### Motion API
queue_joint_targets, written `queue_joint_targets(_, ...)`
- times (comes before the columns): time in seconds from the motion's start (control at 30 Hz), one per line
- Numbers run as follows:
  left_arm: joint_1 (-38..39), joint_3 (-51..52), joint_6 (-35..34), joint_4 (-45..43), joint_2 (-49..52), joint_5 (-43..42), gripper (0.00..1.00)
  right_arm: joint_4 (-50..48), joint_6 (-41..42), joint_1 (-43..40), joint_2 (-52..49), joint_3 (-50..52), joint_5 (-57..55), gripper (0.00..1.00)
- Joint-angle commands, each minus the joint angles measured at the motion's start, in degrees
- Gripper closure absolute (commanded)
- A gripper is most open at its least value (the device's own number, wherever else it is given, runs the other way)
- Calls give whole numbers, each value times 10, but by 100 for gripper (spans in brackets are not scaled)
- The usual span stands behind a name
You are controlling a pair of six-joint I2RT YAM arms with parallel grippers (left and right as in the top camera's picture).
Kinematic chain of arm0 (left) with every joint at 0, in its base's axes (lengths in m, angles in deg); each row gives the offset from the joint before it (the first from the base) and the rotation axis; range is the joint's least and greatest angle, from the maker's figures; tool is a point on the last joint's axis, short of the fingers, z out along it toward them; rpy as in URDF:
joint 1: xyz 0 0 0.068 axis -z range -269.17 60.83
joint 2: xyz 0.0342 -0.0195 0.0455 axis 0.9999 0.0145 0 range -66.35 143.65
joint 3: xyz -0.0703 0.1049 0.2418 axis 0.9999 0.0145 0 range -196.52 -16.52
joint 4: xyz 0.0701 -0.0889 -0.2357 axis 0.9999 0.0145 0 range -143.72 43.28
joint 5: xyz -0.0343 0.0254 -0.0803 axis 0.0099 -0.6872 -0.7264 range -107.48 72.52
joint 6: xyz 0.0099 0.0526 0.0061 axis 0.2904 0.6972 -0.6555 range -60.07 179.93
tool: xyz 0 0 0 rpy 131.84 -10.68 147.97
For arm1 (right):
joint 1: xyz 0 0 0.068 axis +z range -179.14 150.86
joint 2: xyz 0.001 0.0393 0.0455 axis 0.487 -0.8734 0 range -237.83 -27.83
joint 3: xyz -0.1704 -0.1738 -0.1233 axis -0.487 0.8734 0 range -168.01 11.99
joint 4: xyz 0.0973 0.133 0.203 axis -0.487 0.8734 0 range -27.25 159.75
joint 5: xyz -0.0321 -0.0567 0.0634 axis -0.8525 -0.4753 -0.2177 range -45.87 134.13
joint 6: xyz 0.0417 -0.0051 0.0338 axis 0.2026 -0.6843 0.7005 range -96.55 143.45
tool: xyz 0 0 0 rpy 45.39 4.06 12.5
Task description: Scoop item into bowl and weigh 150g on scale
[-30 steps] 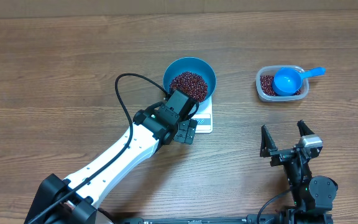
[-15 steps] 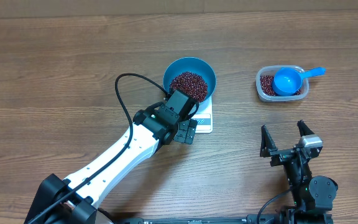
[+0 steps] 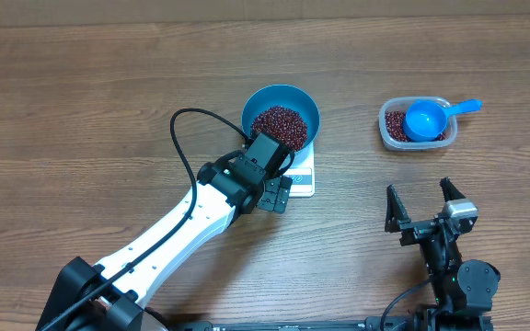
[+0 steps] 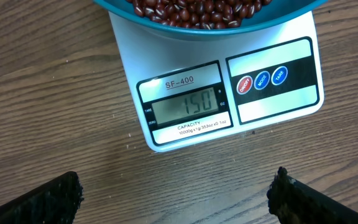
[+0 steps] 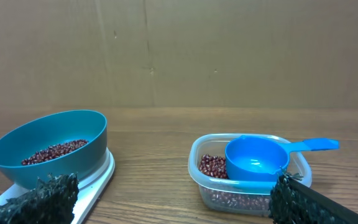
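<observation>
The blue bowl [image 3: 281, 118] holds a heap of red-brown beans [image 3: 279, 126] and rests on the white scale [image 3: 299, 173]. In the left wrist view the scale [image 4: 229, 93] shows 150 on its grey display, with the bowl [image 4: 166, 28] and its beans [image 4: 197, 9] along the top edge. My left gripper [image 3: 273, 195] hovers open just in front of the scale, nothing between its fingertips [image 4: 58, 196]. My right gripper [image 3: 421, 204] stands open near the front right, empty. The right wrist view shows the bowl [image 5: 48, 146] on the scale [image 5: 92, 180].
A clear plastic tub [image 3: 417, 124] with more beans sits at the back right, a small blue scoop [image 3: 426, 119] lying in it with its handle pointing right. The right wrist view has the tub [image 5: 247, 180] and scoop [image 5: 257, 155] just ahead of that gripper.
</observation>
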Motion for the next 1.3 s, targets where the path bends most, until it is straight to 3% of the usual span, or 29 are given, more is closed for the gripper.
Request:
queue_joint_targets(0.0,-3,3,-12,-2,5,7,0,-3,-2,3,6,6,-4,0)
queue_joint_targets(0.4,-2,3,-12,-2,-33,7,1,-3,-2,3,6,6,-4,0)
queue_joint_targets(0.73,-23,4,23,-5,-193,57,0,-3,-2,3,6,6,-4,0)
queue_joint_targets(0.9,-71,22,22,-18,-263,27,0,-3,-2,3,6,6,-4,0)
queue_joint_targets(1.07,-132,98,22,-89,-316,-35,0,-3,-2,3,6,6,-4,0)
queue_joint_targets(1.27,-179,250,23,-268,-377,-49,0,-3,-2,3,6,6,-4,0)
